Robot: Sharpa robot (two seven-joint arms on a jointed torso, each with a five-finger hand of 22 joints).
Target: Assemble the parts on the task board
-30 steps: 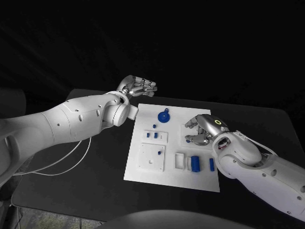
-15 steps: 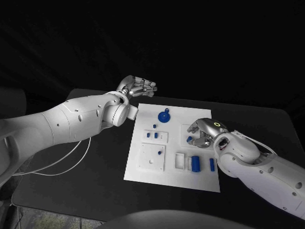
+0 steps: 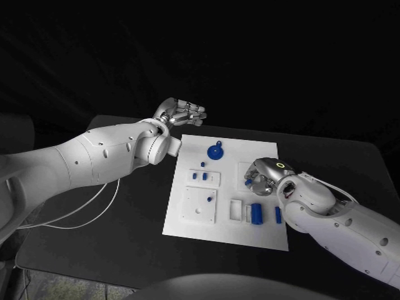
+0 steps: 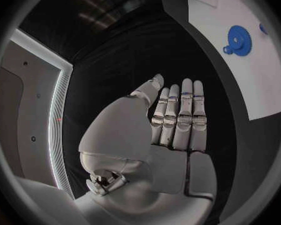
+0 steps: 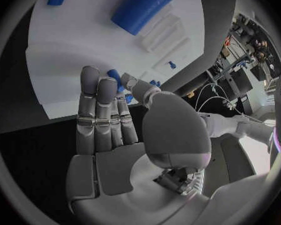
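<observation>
The white task board [image 3: 187, 225] lies mid-table. On it are a blue gear [image 3: 214, 152], two small blue pegs [image 3: 200, 177] in a white block, and a blue cylinder [image 3: 257, 214] beside a slimmer blue piece [image 3: 277, 215]. My right hand [image 3: 265, 175] is low over the board's right side, and thumb and fingers are closing around a small blue part [image 3: 249, 183]. The right wrist view shows that part [image 5: 115, 77] at the fingertips, with the cylinder [image 5: 142, 7] beyond. My left hand [image 3: 182, 112] hovers off the board's far left corner, holding nothing, its fingers [image 4: 178, 112] straight; the gear [image 4: 240, 35] lies past them.
A white plate with holes [image 3: 200, 205] sits on the board's near left. A thin white cable [image 3: 92, 209] loops over the black table [image 3: 101, 250] left of the board. The table's far right corner [image 3: 367, 150] is bare.
My right hand has drawn slightly back and down over the board, and a small blue part now shows at its fingertips. The left arm has not moved.
</observation>
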